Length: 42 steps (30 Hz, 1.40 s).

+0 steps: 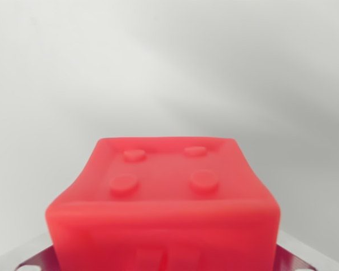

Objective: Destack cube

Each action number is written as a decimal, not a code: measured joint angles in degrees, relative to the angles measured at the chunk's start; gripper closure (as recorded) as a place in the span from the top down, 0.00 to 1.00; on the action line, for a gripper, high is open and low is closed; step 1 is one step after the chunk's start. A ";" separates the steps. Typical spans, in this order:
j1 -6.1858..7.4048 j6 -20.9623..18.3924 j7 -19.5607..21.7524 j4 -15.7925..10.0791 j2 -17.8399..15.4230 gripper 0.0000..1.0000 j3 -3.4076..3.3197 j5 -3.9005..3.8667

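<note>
From my seat I only have the wrist view, and it is filled low down by a red cube sitting very close under the camera, centred and cut off by the bottom edge. Its top face shows four round studs, two nearer and two further back, inside a slightly raised rim, and the near face has some moulded ridges right at the bottom edge. The cube looks soft-edged, a little bulged at the sides. I cannot see the fingers of the claw at all, so I cannot tell whether it is wide, narrow or gripping the cube. At the bottom corners, on either side of the cube, there are thin grey slivers of metal, with a reddish reflection and a small hole on the wrist view's left; they may belong to the mount, though the view is too cramped for me to be sure. Behind and around the cube the pale grey-white counter is blurred, with a soft darker shadow band running diagonally across the upper right.
</note>
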 joint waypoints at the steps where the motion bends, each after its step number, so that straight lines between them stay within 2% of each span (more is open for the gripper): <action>1: 0.00 -0.04 -0.22 0.14 0.09 0.00 0.00 -0.01; 25: -0.34 -1.76 -10.96 6.23 4.50 0.00 0.00 -0.41; 29: -0.34 -1.56 -11.40 6.65 5.24 0.00 -0.06 -0.44; 42: 0.19 2.57 -11.42 7.37 10.44 0.00 -0.76 -0.85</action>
